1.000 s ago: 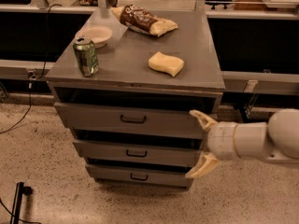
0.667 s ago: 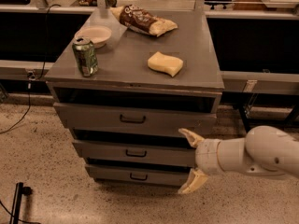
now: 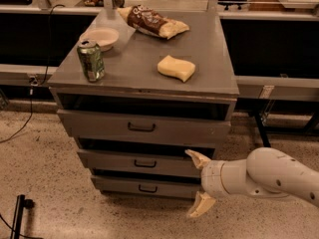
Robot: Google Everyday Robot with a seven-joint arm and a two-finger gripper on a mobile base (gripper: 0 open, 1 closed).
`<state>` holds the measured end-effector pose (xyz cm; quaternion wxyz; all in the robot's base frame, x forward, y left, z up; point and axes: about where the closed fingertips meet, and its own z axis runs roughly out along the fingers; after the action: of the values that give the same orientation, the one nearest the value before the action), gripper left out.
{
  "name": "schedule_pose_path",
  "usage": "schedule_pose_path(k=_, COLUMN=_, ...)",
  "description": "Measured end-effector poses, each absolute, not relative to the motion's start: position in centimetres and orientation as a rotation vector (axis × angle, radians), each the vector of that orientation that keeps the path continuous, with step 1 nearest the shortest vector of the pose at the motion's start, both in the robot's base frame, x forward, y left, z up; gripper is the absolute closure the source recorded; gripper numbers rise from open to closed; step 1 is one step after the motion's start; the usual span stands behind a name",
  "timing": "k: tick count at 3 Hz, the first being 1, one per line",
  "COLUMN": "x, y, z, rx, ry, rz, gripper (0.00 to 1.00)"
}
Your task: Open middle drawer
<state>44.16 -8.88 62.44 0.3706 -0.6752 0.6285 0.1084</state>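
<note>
The white two-finger claw is held spread wide, gripping nothing, at three o'clock of the wide shallow grey metal middle drawer, seemingly shut. It should be carried toward nine o'clock until the small dark bar handle is bracketed, then closed and drawn straight out. Three drawer fronts are counted; on the grey surface, one green can, one pale bowl, one brown snack bag, one yellow sponge.
</note>
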Motion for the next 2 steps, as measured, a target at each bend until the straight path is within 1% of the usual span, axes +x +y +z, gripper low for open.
schedule_pose_path(k=1, x=44.2, y=-8.9, z=62.4, rx=-1.732, ry=1.612, rz=0.278, gripper=0.00)
schedule_pose_path(k=2, x=45.7, y=-7.8, z=58.6, rx=-1.780, ry=1.673, rz=0.220, gripper=0.00)
